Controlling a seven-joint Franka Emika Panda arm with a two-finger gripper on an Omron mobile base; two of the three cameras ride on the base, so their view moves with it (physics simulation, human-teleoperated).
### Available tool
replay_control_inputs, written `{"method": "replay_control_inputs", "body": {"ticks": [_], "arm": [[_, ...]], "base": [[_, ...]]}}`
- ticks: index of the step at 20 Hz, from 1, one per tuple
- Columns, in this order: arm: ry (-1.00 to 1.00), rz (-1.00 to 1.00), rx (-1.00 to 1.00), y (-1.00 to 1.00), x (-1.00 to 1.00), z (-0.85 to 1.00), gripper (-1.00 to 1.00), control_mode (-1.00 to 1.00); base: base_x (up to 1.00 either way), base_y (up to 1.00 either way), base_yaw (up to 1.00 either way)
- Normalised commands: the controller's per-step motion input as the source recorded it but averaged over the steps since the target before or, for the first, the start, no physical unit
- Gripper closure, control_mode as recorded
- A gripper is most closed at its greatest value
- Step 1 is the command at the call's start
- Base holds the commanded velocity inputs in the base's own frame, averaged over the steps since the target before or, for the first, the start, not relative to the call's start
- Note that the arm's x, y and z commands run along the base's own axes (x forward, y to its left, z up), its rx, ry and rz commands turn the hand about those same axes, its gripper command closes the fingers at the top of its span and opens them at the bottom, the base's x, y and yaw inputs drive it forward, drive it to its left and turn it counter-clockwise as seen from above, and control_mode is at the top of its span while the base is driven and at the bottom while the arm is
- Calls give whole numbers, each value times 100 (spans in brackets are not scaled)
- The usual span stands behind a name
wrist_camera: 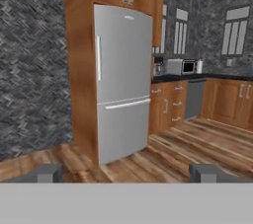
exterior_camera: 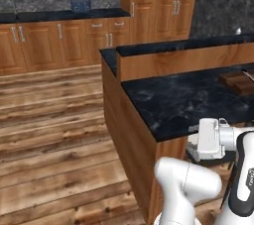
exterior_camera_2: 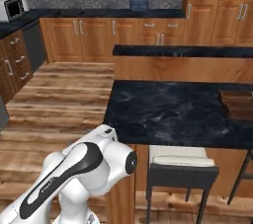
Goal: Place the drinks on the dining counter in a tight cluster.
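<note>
Nearest the base cameras, the white arm point(exterior_camera_2: 81, 168) folds low before the dining counter point(exterior_camera_2: 173, 112). The gripper point(wrist_camera: 126, 172) has its finger tips point(wrist_camera: 47, 172) wide apart with nothing between them, facing a steel refrigerator point(wrist_camera: 121, 80). The counter's black, white-veined marble top runs lengthwise left to right, a wood-panelled riser point(exterior_camera_2: 183, 69) along its far edge. A stool point(exterior_camera_2: 180, 166) stands beneath; a dark wooden block point(exterior_camera_2: 237, 103) rests at the right end.
</note>
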Motion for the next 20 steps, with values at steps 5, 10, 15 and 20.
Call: {"method": "replay_control_inputs", "body": {"ticks": [5,10,15,20], "arm": [[0,0,0,0,0,0,-100,100],[0,0,0,0,0,0,-100,100],[0,0,0,0,0,0,-100,100],[0,0,0,0,0,0,-100,100]], "base": [[26,87,0],[35,85,0],[47,79,0],[63,69,-1]]}}
